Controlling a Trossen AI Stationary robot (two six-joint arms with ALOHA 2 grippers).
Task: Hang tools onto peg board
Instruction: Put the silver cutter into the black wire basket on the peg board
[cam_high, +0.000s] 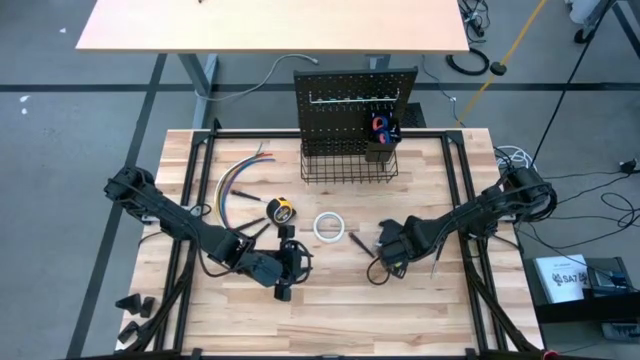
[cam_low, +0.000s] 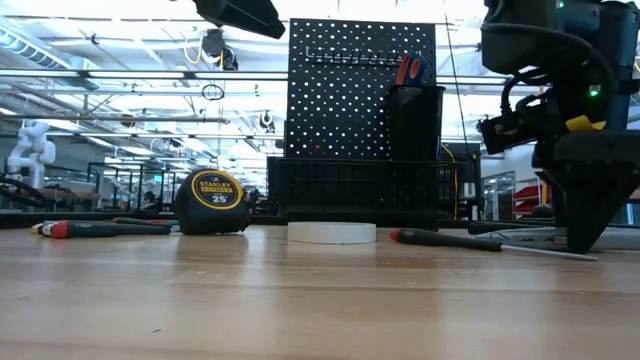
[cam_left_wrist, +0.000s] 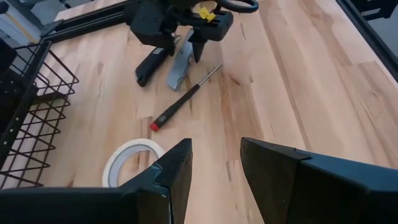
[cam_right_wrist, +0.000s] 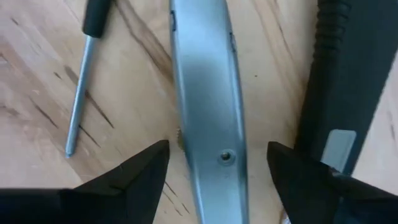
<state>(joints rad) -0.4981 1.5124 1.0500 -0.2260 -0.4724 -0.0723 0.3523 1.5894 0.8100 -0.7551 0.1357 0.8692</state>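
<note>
I have the right claw (cam_high: 388, 262) low over the worktop (cam_high: 330, 310), its fingers (cam_right_wrist: 134, 171) spread apart on either side of a grey utility knife (cam_right_wrist: 208, 118) that lies flat on the wood; nothing is gripped. Just beside the knife lie a black-handled tool (cam_right_wrist: 345, 81) and the shaft of a red-tipped screwdriver (cam_left_wrist: 186, 96). My left claw (cam_high: 285, 270) hovers near the front left of the worktop, fingers (cam_left_wrist: 171, 171) partly apart and empty. A roll of white tape (cam_high: 330, 227) sits between the two arms, with a yellow tape measure (cam_high: 281, 210) to its left and a bundle of coloured wires (cam_high: 240, 175) beyond that. The peg board (cam_high: 355, 100) stands upright at the back edge, with its wire basket (cam_high: 348, 165) and a cup (cam_low: 415, 120) holding red and blue handles.
</note>
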